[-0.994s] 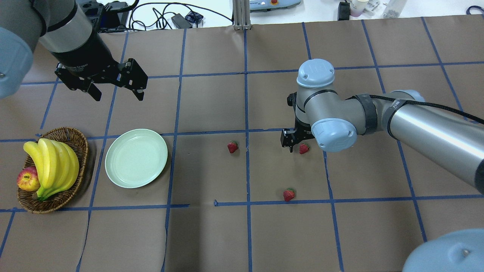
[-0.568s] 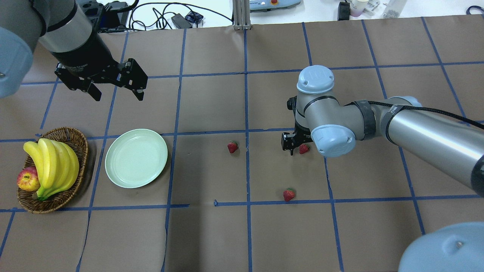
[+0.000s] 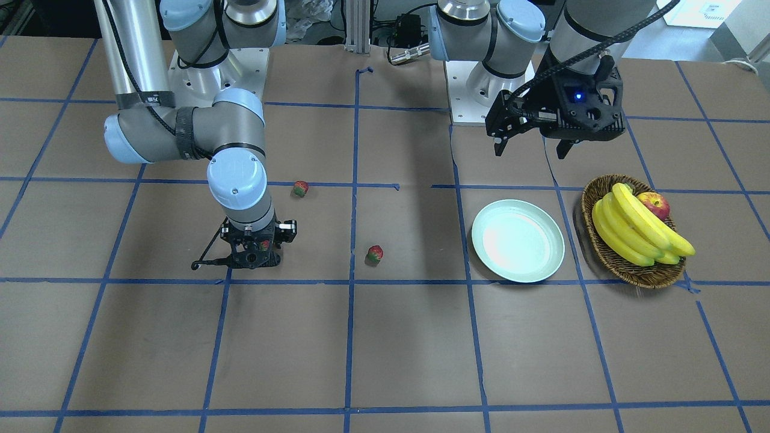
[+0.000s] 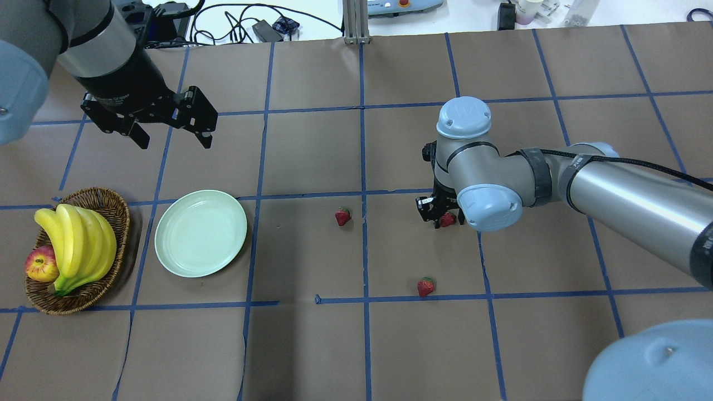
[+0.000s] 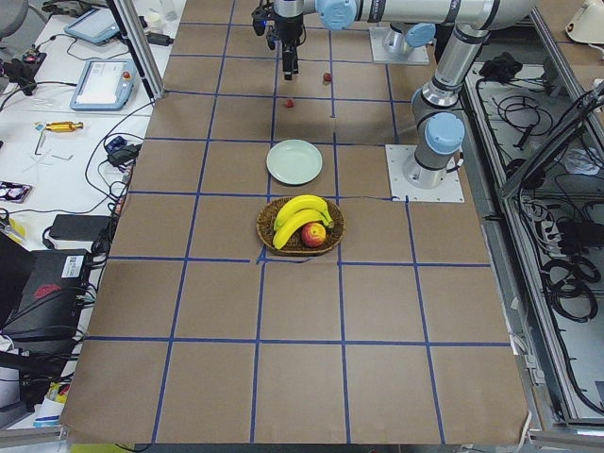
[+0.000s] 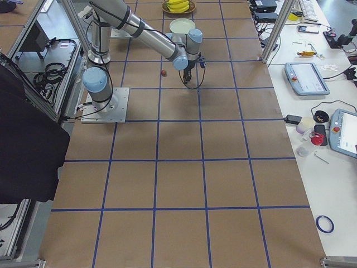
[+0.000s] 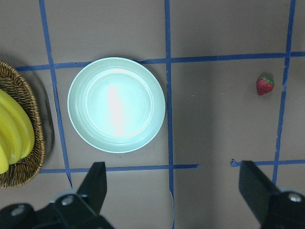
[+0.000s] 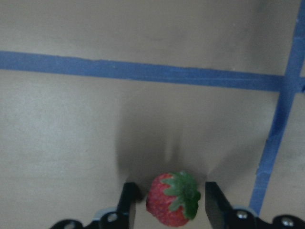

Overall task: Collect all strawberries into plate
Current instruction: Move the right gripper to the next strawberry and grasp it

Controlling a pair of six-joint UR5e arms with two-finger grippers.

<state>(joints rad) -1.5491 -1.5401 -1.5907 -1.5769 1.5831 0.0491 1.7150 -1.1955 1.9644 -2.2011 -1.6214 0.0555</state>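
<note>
Three small red strawberries lie on the brown paper: one (image 4: 342, 216) near the middle, one (image 4: 425, 287) nearer the front, and one (image 4: 447, 219) between my right gripper's fingers. My right gripper (image 4: 443, 214) is down at the table. In the right wrist view the strawberry (image 8: 172, 205) sits between both fingers (image 8: 128, 200) with a thin gap on each side. The pale mint plate (image 4: 200, 233) is empty at the left. My left gripper (image 4: 174, 142) hovers open and empty behind the plate, which shows in the left wrist view (image 7: 116, 104).
A wicker basket (image 4: 114, 203) with bananas (image 4: 78, 245) and a red-yellow apple (image 4: 42, 264) stands left of the plate. Blue tape lines grid the paper. Cables and devices lie beyond the far edge.
My right gripper has settled lower around the strawberry and its jaws have narrowed towards it. The left arm, the plate and the other two strawberries have not moved.
</note>
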